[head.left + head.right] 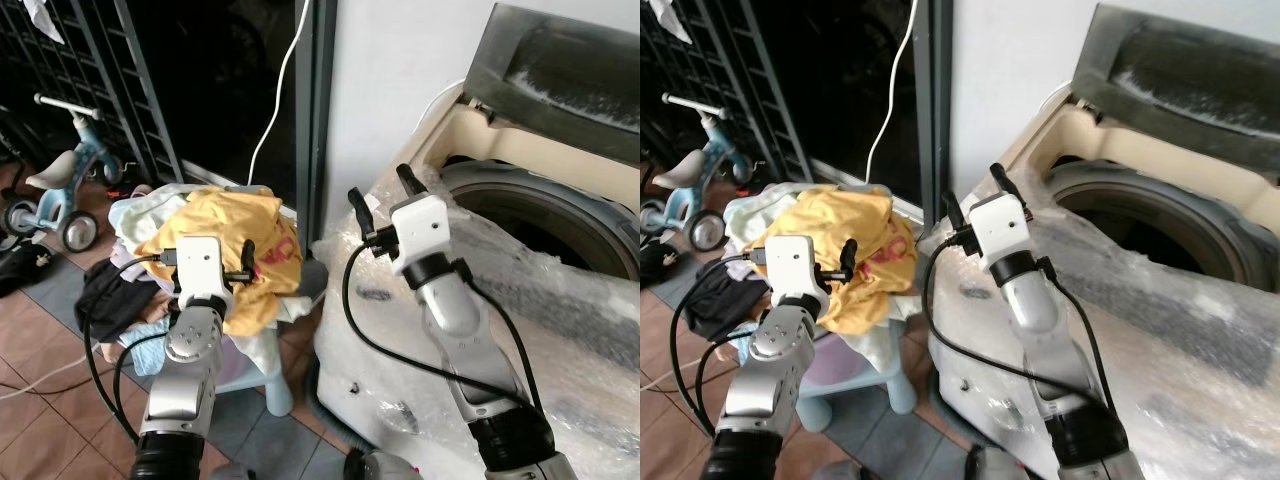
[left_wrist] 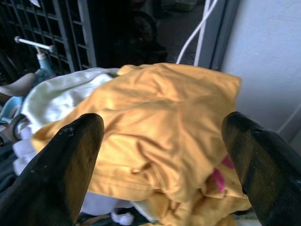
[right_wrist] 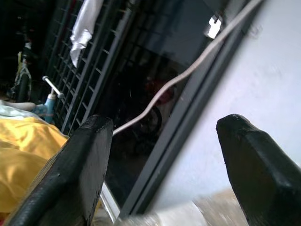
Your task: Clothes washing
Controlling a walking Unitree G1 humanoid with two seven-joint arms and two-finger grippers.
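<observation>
A yellow garment (image 1: 235,235) with a pink print tops a pile of clothes that also holds a pale white piece (image 2: 56,101). My left gripper (image 1: 218,255) hovers just above the near side of the pile. Its fingers (image 2: 70,160) are spread wide and open, with nothing between them. To the right stands a top-loading washing machine (image 1: 400,330) wrapped in plastic film, its lid (image 1: 570,80) raised and its drum (image 1: 540,215) exposed. My right gripper (image 1: 380,190) is held up over the machine's left front corner, open and empty, facing the dark doorway.
The pile rests on a pale blue plastic stool (image 1: 260,370), with dark clothing (image 1: 115,295) at its left. A child's bike (image 1: 60,185) stands by a black metal gate (image 1: 90,70). A white cable (image 1: 275,90) hangs down the dark doorway. The floor is tiled.
</observation>
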